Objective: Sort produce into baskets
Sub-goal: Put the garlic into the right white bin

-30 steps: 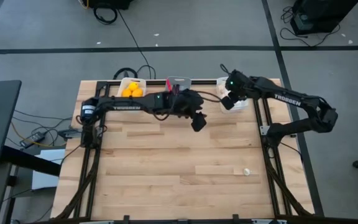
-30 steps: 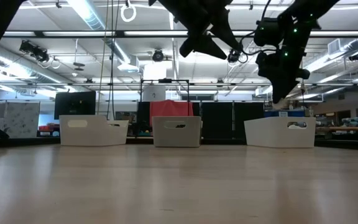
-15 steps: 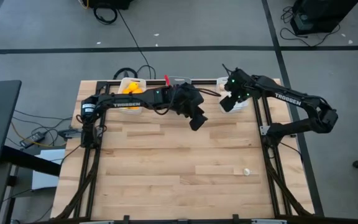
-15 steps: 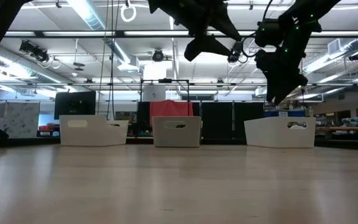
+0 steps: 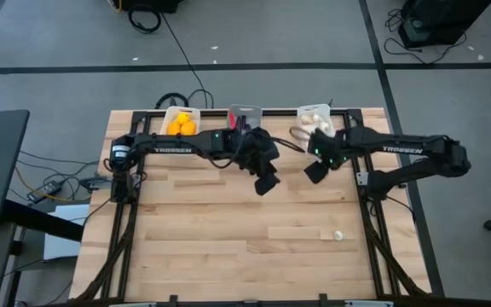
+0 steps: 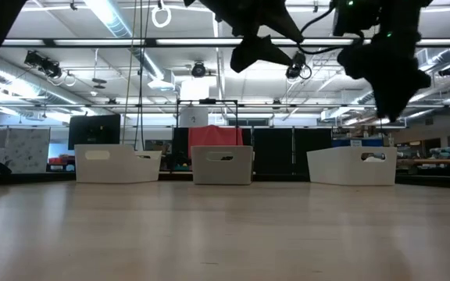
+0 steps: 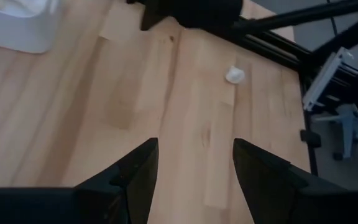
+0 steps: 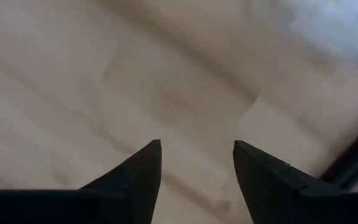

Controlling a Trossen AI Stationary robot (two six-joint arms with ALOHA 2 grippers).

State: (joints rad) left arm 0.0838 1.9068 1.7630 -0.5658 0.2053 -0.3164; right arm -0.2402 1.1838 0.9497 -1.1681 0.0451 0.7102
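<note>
Garlic bulb (image 5: 337, 234) near-right on counter (image 5: 228, 230) | left end effector (image 5: 265, 184) released, mid-counter | right end effector (image 5: 314, 171) released, empty, beside it

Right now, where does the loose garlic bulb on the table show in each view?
High view: garlic bulb near the table's right front, alone.
Low view: not visible.
Left wrist view: small white lump beyond the open left pincer.
Right wrist view: not in it.
Shared landmark: the table's black frame rail.
</note>
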